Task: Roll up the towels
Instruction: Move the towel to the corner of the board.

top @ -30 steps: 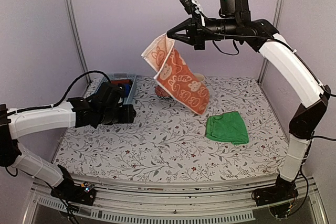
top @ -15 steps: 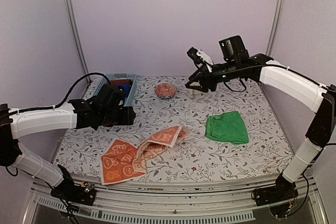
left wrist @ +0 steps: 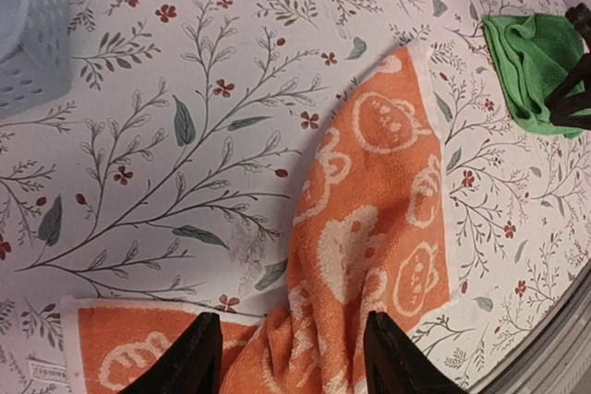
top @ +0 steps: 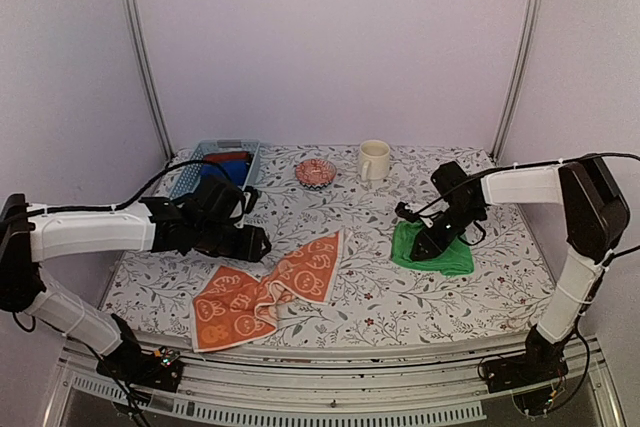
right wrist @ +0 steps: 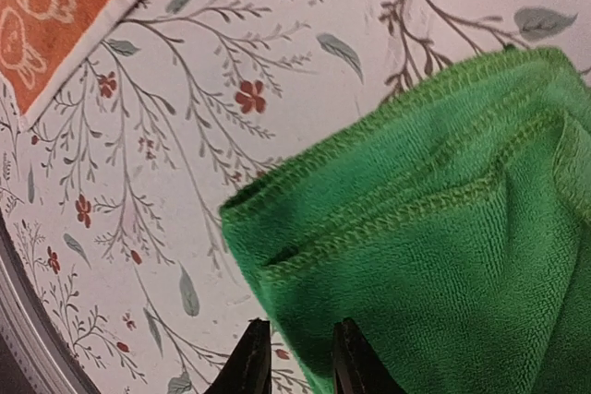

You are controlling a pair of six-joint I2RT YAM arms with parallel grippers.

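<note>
Right gripper [right wrist: 300,325]: jaws standing narrowly apart, gripping nothing, tips hovering at the corner of the folded bright green cloth towel [right wrist: 434,228] | Left gripper [left wrist: 291,320]: about half open, hanging over the rumpled orange rabbit-print towel [left wrist: 369,228], which is lying diagonally, near-left to far-right, on the floral tabletop [top: 360,302], nearer this arm.

Orange towel [top: 268,292] rumpled flat, green towel [top: 453,261] folded
</note>
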